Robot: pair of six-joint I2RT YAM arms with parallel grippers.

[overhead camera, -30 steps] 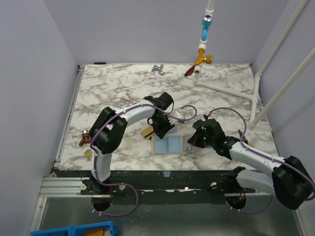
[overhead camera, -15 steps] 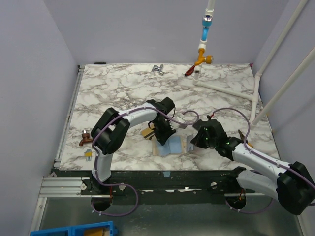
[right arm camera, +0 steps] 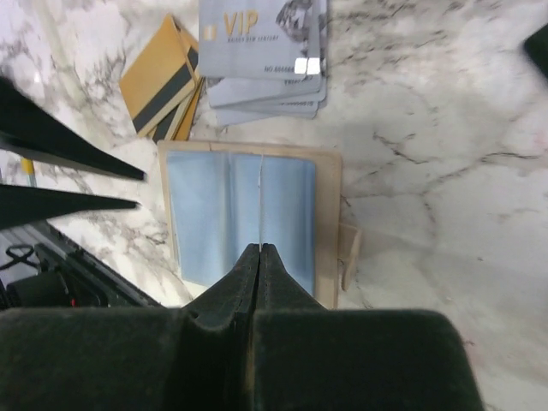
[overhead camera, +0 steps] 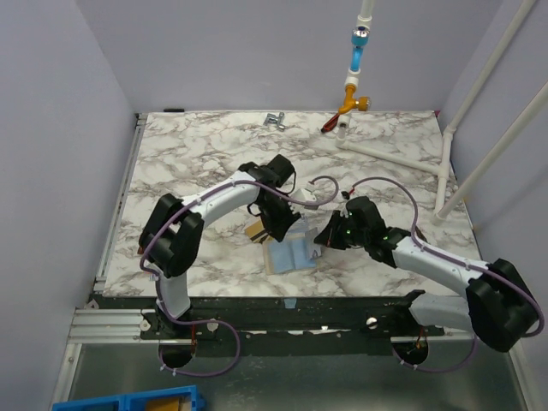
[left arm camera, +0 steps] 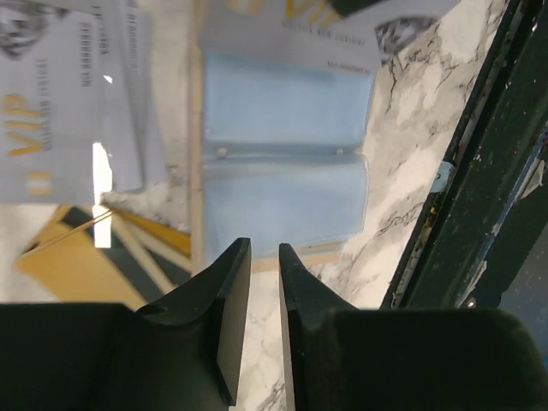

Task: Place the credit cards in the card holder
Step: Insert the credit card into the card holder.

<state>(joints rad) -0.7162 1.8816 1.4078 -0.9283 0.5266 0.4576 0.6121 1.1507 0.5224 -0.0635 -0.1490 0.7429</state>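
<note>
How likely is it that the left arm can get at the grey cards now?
Probably yes: the grey cards lie uncovered just ahead of the left fingers, with nothing between them.

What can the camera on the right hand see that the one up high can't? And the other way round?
Only the right wrist view shows the gold VIP lettering on the grey cards. Only the top view shows the whole left arm, the whole right arm, the white pipes and the blue and orange valve at the back. Both show the open card holder, blue inside, on the marble table.
</note>
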